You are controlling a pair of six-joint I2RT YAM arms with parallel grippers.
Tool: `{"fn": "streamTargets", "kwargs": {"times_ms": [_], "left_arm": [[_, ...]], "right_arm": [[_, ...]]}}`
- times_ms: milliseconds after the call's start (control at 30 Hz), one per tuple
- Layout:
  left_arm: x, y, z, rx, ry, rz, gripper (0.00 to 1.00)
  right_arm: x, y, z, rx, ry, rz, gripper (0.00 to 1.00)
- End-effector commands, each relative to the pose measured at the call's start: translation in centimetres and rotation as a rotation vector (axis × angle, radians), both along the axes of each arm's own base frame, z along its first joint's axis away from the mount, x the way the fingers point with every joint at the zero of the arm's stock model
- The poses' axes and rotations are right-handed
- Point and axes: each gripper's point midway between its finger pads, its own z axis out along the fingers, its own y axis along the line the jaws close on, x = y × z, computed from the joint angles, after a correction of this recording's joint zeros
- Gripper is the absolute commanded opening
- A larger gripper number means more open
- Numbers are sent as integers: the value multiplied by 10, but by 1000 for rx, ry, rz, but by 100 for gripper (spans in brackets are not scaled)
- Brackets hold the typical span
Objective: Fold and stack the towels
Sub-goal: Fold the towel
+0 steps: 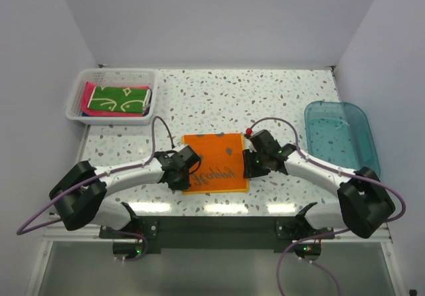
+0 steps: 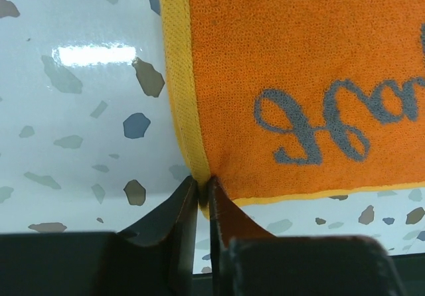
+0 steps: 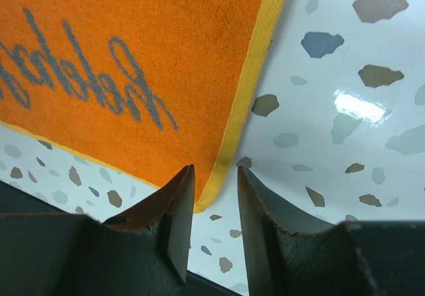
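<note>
An orange towel (image 1: 212, 163) with grey script lettering and a yellow edge lies flat on the speckled table between my two grippers. My left gripper (image 1: 182, 174) is shut on its near left corner; in the left wrist view the fingers (image 2: 203, 186) pinch the yellow edge of the towel (image 2: 299, 77). My right gripper (image 1: 251, 166) is open at the near right corner; in the right wrist view the jaws (image 3: 216, 176) stand either side of the corner of the towel (image 3: 133, 44) without closing on it.
A white slotted basket (image 1: 75, 107) at the back left holds a green patterned towel (image 1: 119, 99) on top of a pink one (image 1: 86, 97). A clear blue plastic tub (image 1: 335, 133) stands at the right.
</note>
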Motion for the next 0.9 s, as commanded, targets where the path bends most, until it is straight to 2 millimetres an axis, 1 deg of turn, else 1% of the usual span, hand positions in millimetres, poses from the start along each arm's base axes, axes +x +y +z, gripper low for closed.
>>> {"fn": "streamTargets", "kwargs": {"times_ms": [0, 33, 67, 100, 133, 200, 233, 267, 300, 333, 400, 433, 467, 500, 533, 567, 600, 633, 667, 700, 733, 767, 800, 833, 867], "left_arm": [[-21, 14, -18, 60, 72, 22, 15], [-25, 17, -19, 65, 80, 23, 10], [-26, 16, -17, 53, 77, 23, 9], [-30, 16, -16, 43, 88, 23, 9], [-36, 21, -19, 48, 102, 26, 9], [-42, 18, -16, 9, 112, 30, 11], [-46, 21, -17, 8, 120, 33, 18], [-46, 19, -12, -12, 110, 43, 22], [-47, 21, -9, -10, 110, 44, 31], [-45, 20, -5, -15, 99, 47, 34], [-38, 21, 7, -22, 54, 58, 38], [-30, 16, 18, -38, 20, 58, 41], [-24, 16, 24, -38, -5, 60, 41], [-16, 20, 31, -18, -39, 57, 42], [0, 20, 46, -23, -89, 59, 43], [7, 19, 53, -31, -107, 57, 43], [24, 14, 68, -57, -159, 57, 43], [35, 15, 75, -68, -188, 60, 43], [49, 22, 80, -75, -200, 60, 43], [63, 18, 88, -105, -236, 59, 43], [77, 14, 100, -129, -274, 51, 43], [88, 14, 101, -117, -290, 34, 43], [105, 6, 111, -146, -348, 24, 42], [113, 2, 111, -152, -366, 9, 41], [125, 4, 101, -128, -355, -4, 40]], "right_arm": [[-1, -1, 2, 17, -20, -13, 36], [-1, -4, 1, 3, -28, -23, 36], [0, -7, 1, -6, -33, -29, 36], [1, -8, 2, -12, -43, -33, 36], [3, -11, 5, -22, -58, -39, 36], [8, -11, 11, -22, -84, -41, 36], [12, -8, 17, -17, -103, -36, 36], [17, -8, 21, -14, -118, -39, 36], [21, -5, 26, -6, -136, -38, 36], [28, -2, 33, 1, -159, -35, 36], [37, 3, 39, 8, -176, -32, 36], [47, 9, 50, 31, -202, -34, 36], [52, 12, 53, 40, -206, -35, 36], [57, 17, 52, 53, -197, -27, 36], [70, 24, 58, 74, -213, -33, 36], [76, 29, 67, 98, -234, -29, 36], [81, 34, 63, 106, -224, -23, 36], [94, 40, 73, 131, -256, -30, 35], [100, 44, 75, 144, -260, -31, 33], [107, 48, 75, 157, -259, -34, 33], [117, 57, 76, 181, -262, -35, 32], [123, 60, 74, 187, -261, -36, 30], [130, 65, 69, 199, -261, -34, 29], [138, 69, 69, 208, -266, -42, 28], [143, 70, 67, 211, -264, -47, 27]]}}
